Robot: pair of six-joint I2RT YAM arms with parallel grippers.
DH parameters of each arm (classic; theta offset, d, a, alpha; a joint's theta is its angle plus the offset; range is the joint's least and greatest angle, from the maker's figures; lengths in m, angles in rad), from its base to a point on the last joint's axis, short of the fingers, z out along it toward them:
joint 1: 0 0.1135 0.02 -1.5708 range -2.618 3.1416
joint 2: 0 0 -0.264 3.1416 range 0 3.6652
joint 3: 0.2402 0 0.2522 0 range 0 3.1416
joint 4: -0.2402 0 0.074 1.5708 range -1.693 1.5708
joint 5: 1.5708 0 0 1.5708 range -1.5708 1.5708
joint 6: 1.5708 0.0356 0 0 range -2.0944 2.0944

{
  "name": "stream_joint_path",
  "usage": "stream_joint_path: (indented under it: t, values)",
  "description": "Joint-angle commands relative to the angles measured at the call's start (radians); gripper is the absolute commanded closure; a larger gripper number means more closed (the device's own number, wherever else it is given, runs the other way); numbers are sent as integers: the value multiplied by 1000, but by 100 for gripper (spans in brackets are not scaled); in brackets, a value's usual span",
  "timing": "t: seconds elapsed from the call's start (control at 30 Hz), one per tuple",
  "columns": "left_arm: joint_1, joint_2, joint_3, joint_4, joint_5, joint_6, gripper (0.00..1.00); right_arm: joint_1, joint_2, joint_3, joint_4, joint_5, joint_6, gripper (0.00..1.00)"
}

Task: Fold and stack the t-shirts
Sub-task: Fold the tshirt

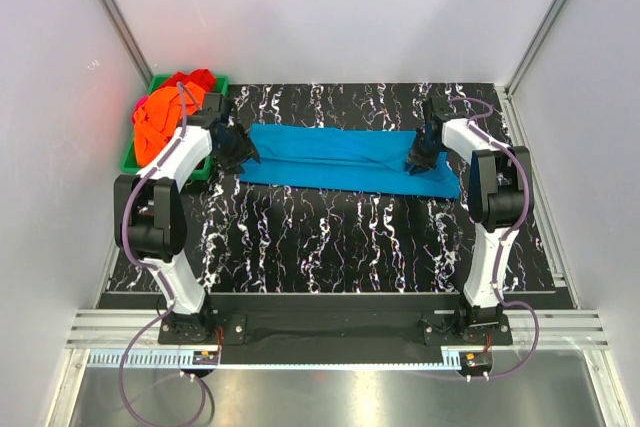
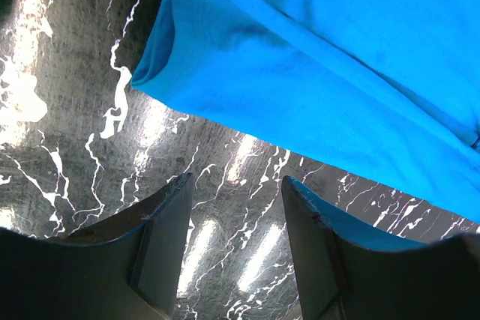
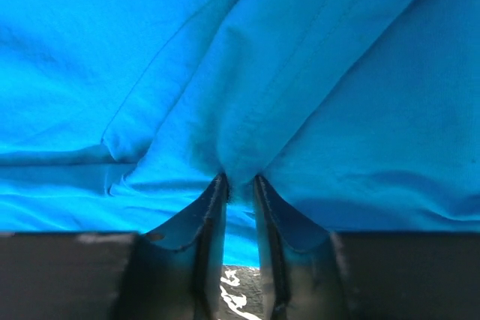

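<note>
The soft turquoise-blue cloth t-shirt [image 1: 340,157] is lying as a long folded band across the far half of the glossy black, white-veined counter [image 1: 330,237], with its long axis running left to right between the two arms. Its right end is being pinched by the right gripper [image 1: 420,159]: in the right wrist view the fingers [image 3: 206,215] are pressed close together, with a ridge of blue cloth gathered between them. The left gripper [image 1: 237,147] is being held wide and is carrying nothing. In the left wrist view only the marbled surface is showing between its fingers [image 2: 161,237], and the shirt's rounded left end is lying just beyond the fingertips, apart from them. The coming move is judged to turn on this gap: that end is nearest the left arm, and a short reach forward would be needed before it could be gripped. The cloth is likely to slide on so shiny a surface. Room is being limited on the left by a green plastic bin [image 1: 127,159] heaped with crumpled orange and red t-shirts [image 1: 165,112].
</note>
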Motion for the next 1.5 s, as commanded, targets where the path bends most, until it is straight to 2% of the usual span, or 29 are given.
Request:
stream_joint_path:
  t: [0.0, 0.27, 0.4, 0.6, 0.67, 0.77, 0.83, 1.0, 1.3, 1.47]
  values:
    - [-1, 2, 49, 1, 4, 23, 44, 9, -8, 29, 3, 35, 32, 81]
    - [-1, 0, 56, 3, 4, 21, 44, 9, -6, 87, -43, 57, 36, 99]
    - [-1, 5, 56, 9, 7, 17, 44, 9, 11, 144, -51, 37, 35, 100]
    - [-1, 10, 54, 9, 9, 14, 44, 14, 118, 294, -65, -15, 33, 100]
    - [-1, 10, 59, 6, 2, 17, 44, 12, 164, 372, -83, -6, 30, 98]
    - [-1, 13, 69, 4, -5, 15, 44, 12, 213, 466, -92, -44, 1, 87]
    - [-1, 14, 74, 6, -8, 8, 44, 14, 218, 499, -88, -66, -28, 83]
    - [-4, 19, 72, 22, -14, 0, 44, 14, 172, 477, -63, -101, -63, 76]
    - [-17, 20, 62, 10, -17, 17, 44, 22, 172, 432, -28, -133, -47, 99]
    - [-17, 1, 54, -2, -40, 38, 44, 29, 172, 426, -9, -150, -34, 100]
